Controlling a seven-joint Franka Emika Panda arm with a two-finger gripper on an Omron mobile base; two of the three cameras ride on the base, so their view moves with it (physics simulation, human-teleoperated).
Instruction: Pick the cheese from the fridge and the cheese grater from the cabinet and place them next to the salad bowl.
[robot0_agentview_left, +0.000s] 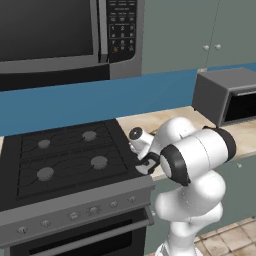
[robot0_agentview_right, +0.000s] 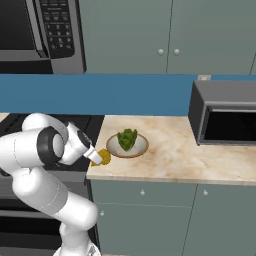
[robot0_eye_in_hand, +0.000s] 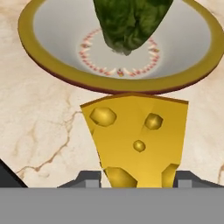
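The cheese (robot0_eye_in_hand: 135, 140), a yellow-orange wedge with holes, sits low over the marble counter, just in front of the salad bowl (robot0_eye_in_hand: 52, 65). My gripper (robot0_eye_in_hand: 136, 181) is shut on the cheese, one fingertip against each side of its lower end. In the right base view the cheese (robot0_agentview_right: 104, 157) is at the counter's left end, touching or nearly touching the beige salad bowl (robot0_agentview_right: 142, 150) with green leaves. The grey-green cabinet (robot0_agentview_right: 130, 35) hangs above with its doors closed. The cheese grater and the fridge are out of view.
A black stove (robot0_agentview_left: 65, 160) adjoins the counter on the left, under a microwave (robot0_agentview_left: 60, 35). A dark toaster oven (robot0_agentview_right: 225, 117) stands at the counter's right end. Bare marble counter (robot0_agentview_right: 170, 155) lies between bowl and oven.
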